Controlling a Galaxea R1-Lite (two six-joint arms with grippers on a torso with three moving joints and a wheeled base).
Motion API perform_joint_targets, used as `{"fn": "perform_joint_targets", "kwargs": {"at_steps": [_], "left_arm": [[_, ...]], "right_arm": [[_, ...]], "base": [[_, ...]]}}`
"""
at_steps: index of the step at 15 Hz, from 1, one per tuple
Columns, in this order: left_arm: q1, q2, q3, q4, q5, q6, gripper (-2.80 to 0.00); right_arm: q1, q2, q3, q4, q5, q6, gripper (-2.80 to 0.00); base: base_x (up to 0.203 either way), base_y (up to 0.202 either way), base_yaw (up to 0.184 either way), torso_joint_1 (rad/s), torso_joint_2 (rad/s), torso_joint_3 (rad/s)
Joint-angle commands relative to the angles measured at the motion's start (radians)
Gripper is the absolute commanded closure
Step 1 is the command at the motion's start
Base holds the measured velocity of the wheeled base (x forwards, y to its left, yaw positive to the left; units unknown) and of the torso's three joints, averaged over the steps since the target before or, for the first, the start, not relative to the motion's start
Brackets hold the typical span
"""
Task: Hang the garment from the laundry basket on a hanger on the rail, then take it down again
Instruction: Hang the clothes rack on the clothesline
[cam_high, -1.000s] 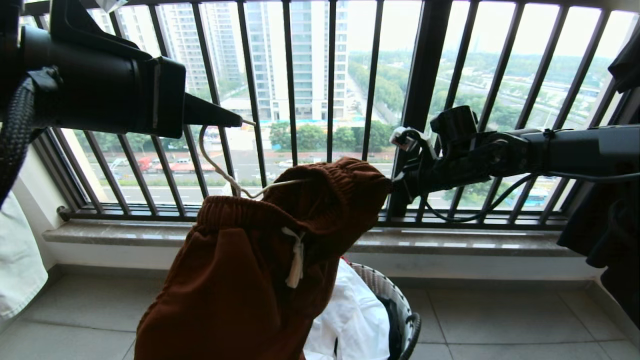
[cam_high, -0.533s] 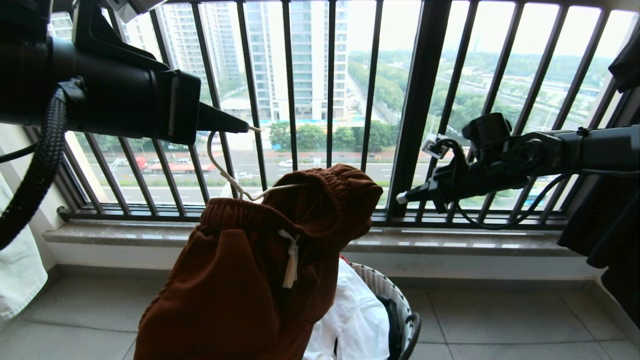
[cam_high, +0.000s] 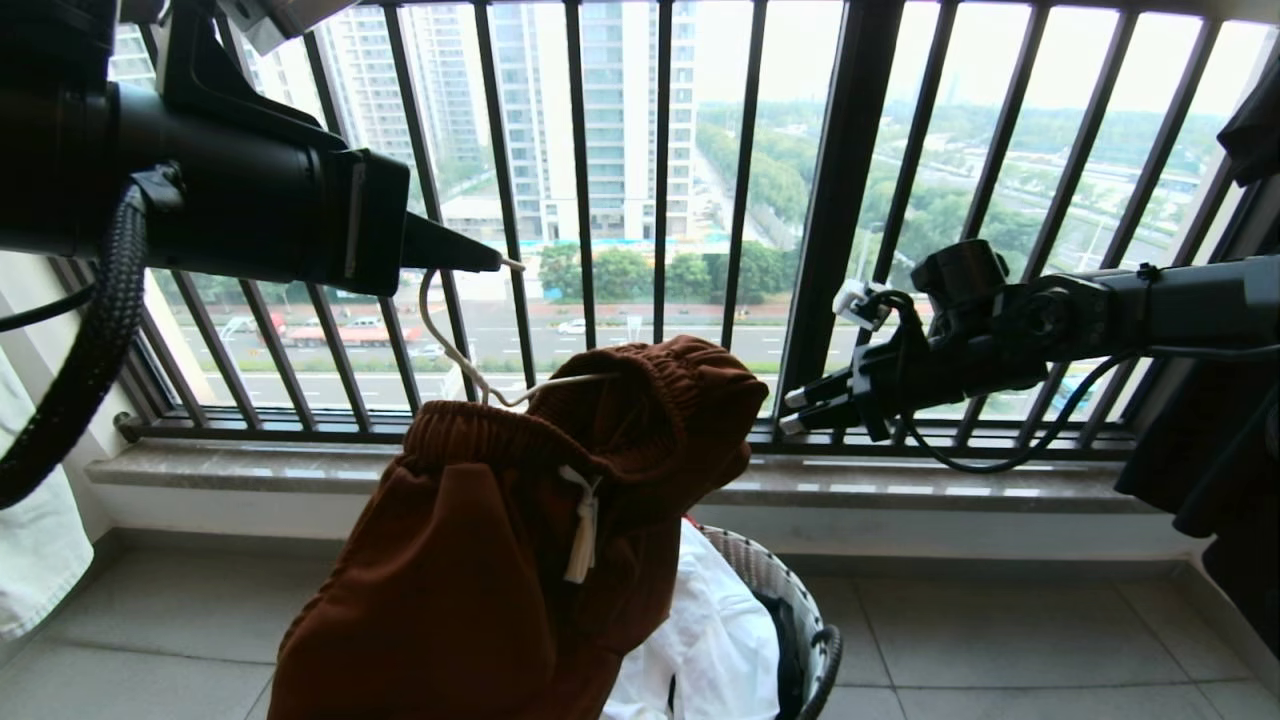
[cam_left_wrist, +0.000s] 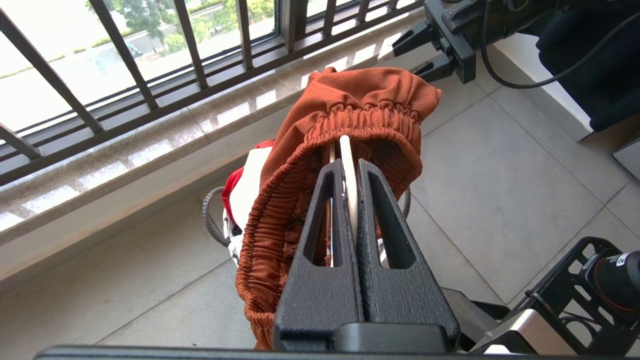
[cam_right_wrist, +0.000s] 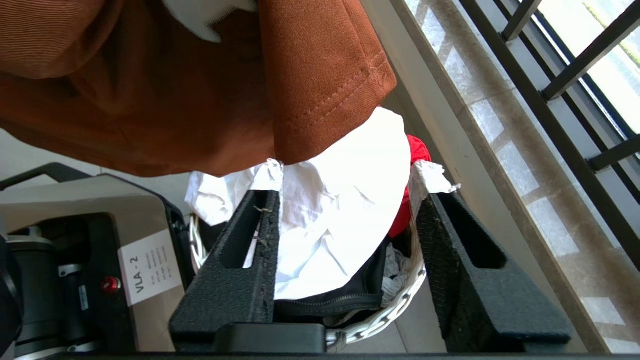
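Note:
The garment (cam_high: 480, 570), rust-brown shorts with a white drawstring, hangs by its waistband on the thin white hanger (cam_high: 455, 350). My left gripper (cam_high: 495, 262) is up on the left, shut on the hanger's hook. In the left wrist view its fingers pinch the hanger (cam_left_wrist: 347, 150) just above the waistband (cam_left_wrist: 350, 105). My right gripper (cam_high: 790, 410) stands open just to the right of the garment, apart from it, with nothing between its fingers (cam_right_wrist: 267, 200). The laundry basket (cam_high: 800, 610) sits on the floor below, behind the shorts. The rail is out of view.
White, red and black laundry (cam_right_wrist: 340, 200) fills the basket (cam_right_wrist: 400, 305). The black balcony railing (cam_high: 840, 200) and a stone sill (cam_high: 900, 490) run close behind. A dark garment (cam_high: 1230, 470) hangs on the right, a pale cloth (cam_high: 30, 560) on the left. My base (cam_right_wrist: 100, 250) is beside the basket.
My right gripper has let go of the waistband, opened, and drawn back to the right and a little down. The waistband's right end has sagged slightly. The left gripper keeps hold of the hanger.

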Motion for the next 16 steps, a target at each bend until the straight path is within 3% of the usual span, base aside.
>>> {"fn": "perform_joint_targets", "kwargs": {"at_steps": [1, 4, 11, 16], "left_arm": [[0.000, 0.003, -0.004, 0.002, -0.001, -0.001, 0.00], [0.000, 0.003, -0.005, 0.002, -0.001, -0.001, 0.00], [-0.001, 0.001, -0.004, 0.002, -0.001, -0.001, 0.00], [-0.001, -0.002, -0.008, 0.002, -0.001, -0.001, 0.00]], "right_arm": [[0.022, 0.018, 0.041, -0.042, 0.005, -0.005, -2.80], [0.066, 0.018, 0.111, -0.150, 0.005, -0.007, -2.80], [0.123, 0.044, 0.113, -0.160, 0.006, 0.007, -2.80], [0.143, 0.063, 0.105, -0.224, 0.006, 0.066, -2.80]], "base": [[0.000, 0.000, 0.000, 0.000, 0.00, 0.000], [0.000, 0.000, 0.000, 0.000, 0.00, 0.000], [0.000, 0.000, 0.000, 0.000, 0.00, 0.000], [0.000, 0.000, 0.000, 0.000, 0.00, 0.000]]}}
